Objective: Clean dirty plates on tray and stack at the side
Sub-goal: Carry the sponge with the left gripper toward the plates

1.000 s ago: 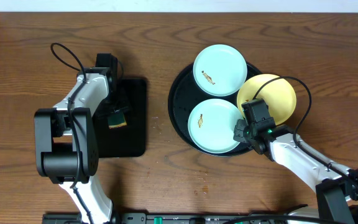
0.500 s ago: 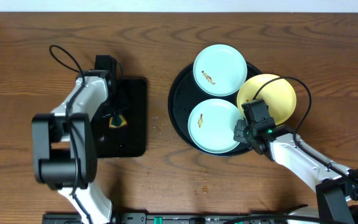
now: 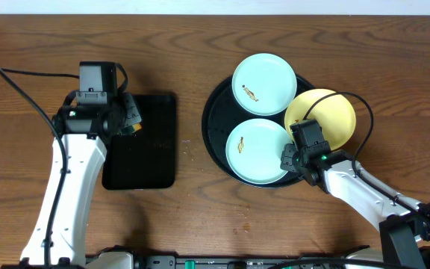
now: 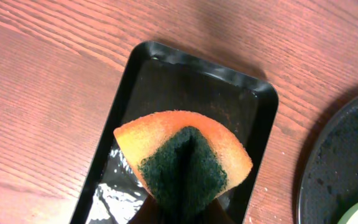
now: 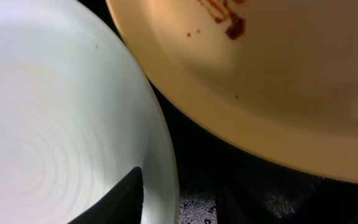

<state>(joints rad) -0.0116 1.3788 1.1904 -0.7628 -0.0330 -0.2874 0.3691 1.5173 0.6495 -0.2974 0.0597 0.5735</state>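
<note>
Over the table from above, the left gripper (image 3: pixel 128 116) hangs at the upper left corner of the rectangular tray (image 3: pixel 144 153), its jaws pinching a sponge (image 3: pixel 135 125). Well to the right sits the round black tray (image 3: pixel 210 127) with all three plates on it: the upper mint plate (image 3: pixel 264 82) at the far edge with an orange-brown smear, the lower mint plate (image 3: pixel 254 153) near the front with a fainter mark, and the yellow plate (image 3: pixel 327 116) lying over the right rim and partly out past it. The right gripper (image 3: pixel 287 158) is at the right edge of the lower mint plate, just beside the yellow one. From the left wrist, the sponge (image 4: pixel 185 163) fills the middle – orange with a dark green scouring face, bent where it is squeezed – above the rectangular tray (image 4: pixel 185 81), with the round black tray (image 4: pixel 344 155) at the right edge and wood-grain table (image 4: pixel 48 81) all round. From the right wrist, the lower mint plate (image 5: pixel 42 118) takes the left side and the yellow plate (image 5: pixel 291 93), dabbed with red-brown, the upper right; the round black tray (image 5: pixel 194 165) shows between them. One dark finger (image 5: pixel 122 200) lies over the mint plate's rim – whether the jaws have closed on it I cannot tell
</note>
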